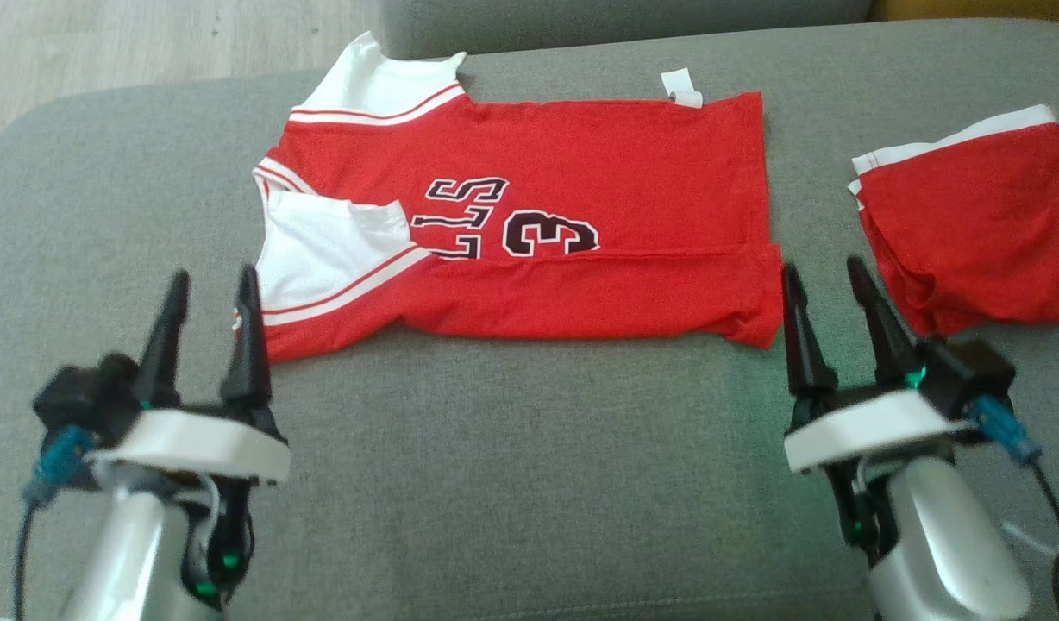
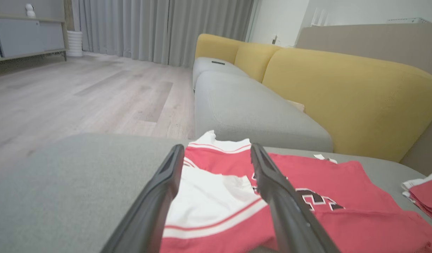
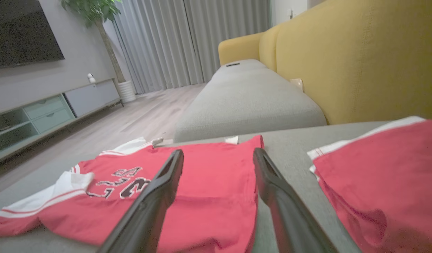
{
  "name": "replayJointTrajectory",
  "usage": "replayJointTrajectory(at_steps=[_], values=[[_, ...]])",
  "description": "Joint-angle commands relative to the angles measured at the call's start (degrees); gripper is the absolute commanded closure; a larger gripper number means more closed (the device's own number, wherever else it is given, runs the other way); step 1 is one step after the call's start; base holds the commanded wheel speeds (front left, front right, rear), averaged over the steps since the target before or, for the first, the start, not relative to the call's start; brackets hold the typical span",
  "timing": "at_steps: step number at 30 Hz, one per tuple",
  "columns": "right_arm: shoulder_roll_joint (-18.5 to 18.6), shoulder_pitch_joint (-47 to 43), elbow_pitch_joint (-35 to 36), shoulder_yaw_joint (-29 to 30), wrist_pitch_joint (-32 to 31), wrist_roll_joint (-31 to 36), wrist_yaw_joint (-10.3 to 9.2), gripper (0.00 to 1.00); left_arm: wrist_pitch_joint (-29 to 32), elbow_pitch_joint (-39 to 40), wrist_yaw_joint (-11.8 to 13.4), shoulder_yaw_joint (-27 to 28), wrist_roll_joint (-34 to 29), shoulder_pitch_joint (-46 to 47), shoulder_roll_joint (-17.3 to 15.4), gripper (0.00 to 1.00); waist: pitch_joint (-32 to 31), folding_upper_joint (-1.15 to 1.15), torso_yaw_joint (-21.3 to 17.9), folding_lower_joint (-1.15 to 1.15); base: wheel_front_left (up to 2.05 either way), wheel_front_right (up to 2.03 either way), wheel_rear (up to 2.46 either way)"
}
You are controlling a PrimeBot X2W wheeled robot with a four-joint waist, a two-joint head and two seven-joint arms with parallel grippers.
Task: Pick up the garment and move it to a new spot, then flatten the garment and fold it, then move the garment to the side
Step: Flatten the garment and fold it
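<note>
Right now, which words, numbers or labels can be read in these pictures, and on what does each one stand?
"3": black digit with a white edge, on the red jersey.
"LLS": last letters of a black word beside the digit; the other letters are cut off by the fold and the white sleeve, so they are unreadable.
white tag at the jersey's edge: no readable print.
folded red garment: no text.
</note>
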State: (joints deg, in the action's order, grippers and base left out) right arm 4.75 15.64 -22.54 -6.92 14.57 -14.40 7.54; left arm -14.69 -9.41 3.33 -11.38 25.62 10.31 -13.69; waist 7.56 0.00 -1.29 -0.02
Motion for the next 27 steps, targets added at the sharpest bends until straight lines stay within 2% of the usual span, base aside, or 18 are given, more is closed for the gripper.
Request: replayJointTrajectory(at_steps=[1,4,8,13,22,27], values=[[-0.18,1.38,2.69,-0.42,0.41,1.01,-0.05,0.00,-0.30,1.39,-0.69,2.93,-0.65,1.62,-0.45,0.00,-0.10,0.00,0.03,0.02,0.00,0.00,0.00],[-1.53,-1.67,4.75,0.40,0.42,3.01,-0.05,0.00,-0.30,-1.73,-2.70,4.22,-3.94,0.03,0.97,0.00,0.19,0.00,-0.09,0.02,0.00,0.00,0.00],[-1.81,-1.58,5.72,0.24,0.42,3.55,-0.05,0.00,-0.30,-5.66,-4.02,5.65,-5.95,1.88,1.33,0.00,1.32,0.00,-0.42,0.02,0.00,0.00,0.00],[-1.85,-0.65,6.30,-0.42,0.42,3.41,-0.05,0.00,-0.01,-14.57,-5.59,4.35,-7.50,5.74,0.99,0.00,2.74,0.00,-1.02,0.02,0.00,0.00,0.00],[-1.86,0.35,6.59,-1.09,0.33,3.48,-0.05,0.00,3.48,-30.02,-4.00,3.61,-9.01,13.47,-0.96,0.00,5.54,0.00,-2.91,0.02,0.00,0.00,0.00],[-1.87,0.54,6.63,-1.47,0.34,3.44,-0.05,0.00,4.71,-36.21,-3.92,3.33,-9.05,16.25,-1.75,0.00,6.30,0.00,-3.68,0.02,0.00,0.00,0.00]])
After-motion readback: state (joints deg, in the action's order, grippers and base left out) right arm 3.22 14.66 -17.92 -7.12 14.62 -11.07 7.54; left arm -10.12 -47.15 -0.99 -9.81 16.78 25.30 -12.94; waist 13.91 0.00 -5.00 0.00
